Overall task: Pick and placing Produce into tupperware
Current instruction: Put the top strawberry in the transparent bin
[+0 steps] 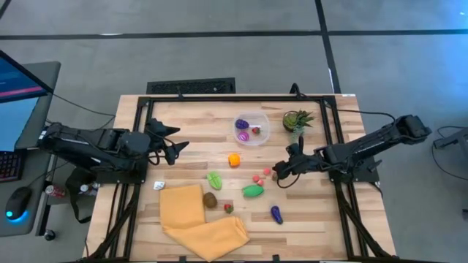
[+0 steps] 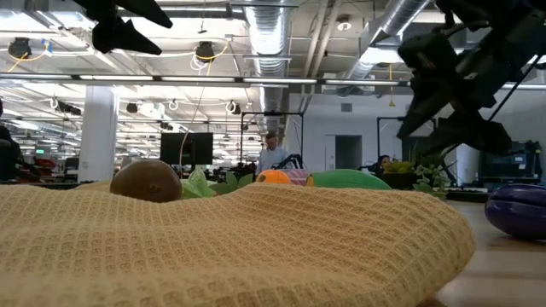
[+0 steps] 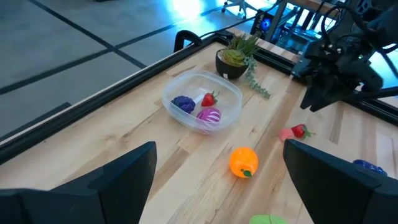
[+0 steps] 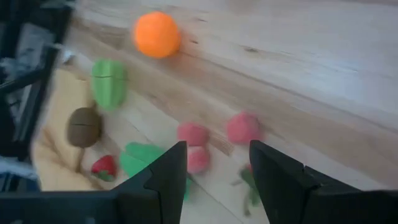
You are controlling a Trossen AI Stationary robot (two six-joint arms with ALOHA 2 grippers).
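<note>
The clear, thin-walled round tupperware (image 1: 251,129) near the table's far edge holds only three glossy pieces, purple, magenta and red, while the orange piece (image 1: 234,159), ridged green ones, brown kiwi (image 1: 210,200) and others lie loose beside the waffle-weave yellow cloth (image 1: 197,219). The right gripper (image 1: 277,172) hovers over the small red pieces (image 1: 259,177), fingers partly apart and empty. The left gripper (image 1: 174,143) waits wide open, empty, at the table's left.

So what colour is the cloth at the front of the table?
Mustard yellow with a waffle weave; the cloth shows best in the low view.
</note>
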